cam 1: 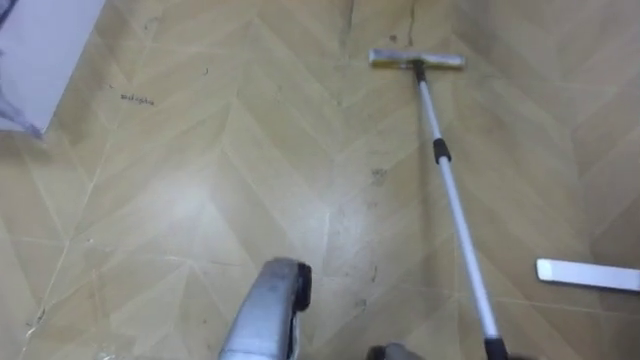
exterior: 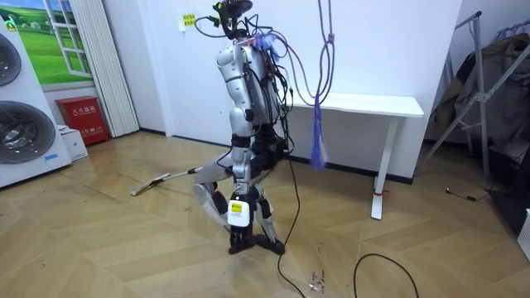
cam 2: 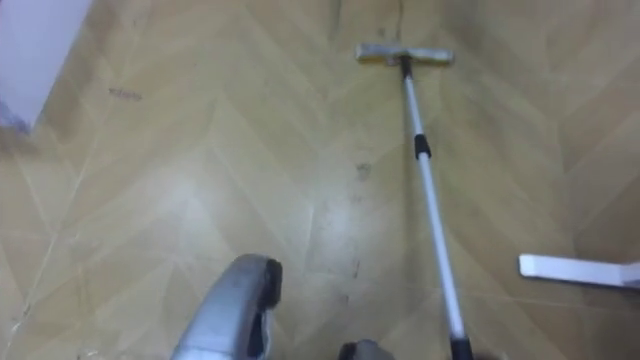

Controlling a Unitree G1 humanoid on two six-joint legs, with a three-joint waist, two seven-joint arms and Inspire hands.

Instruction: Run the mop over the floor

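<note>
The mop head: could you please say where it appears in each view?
Left eye view: mop head at the top, right of centre.
Right eye view: mop head at the top, right of centre.
Room view: mop head on the floor, room view's left of the robot.
Shared landmark: its white pole.

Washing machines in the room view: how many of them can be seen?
2, stacked at the room view's left edge: the upper washing machine and, under it, the lower washing machine. The picture's edge cuts both, so more may be hidden beyond it.
</note>
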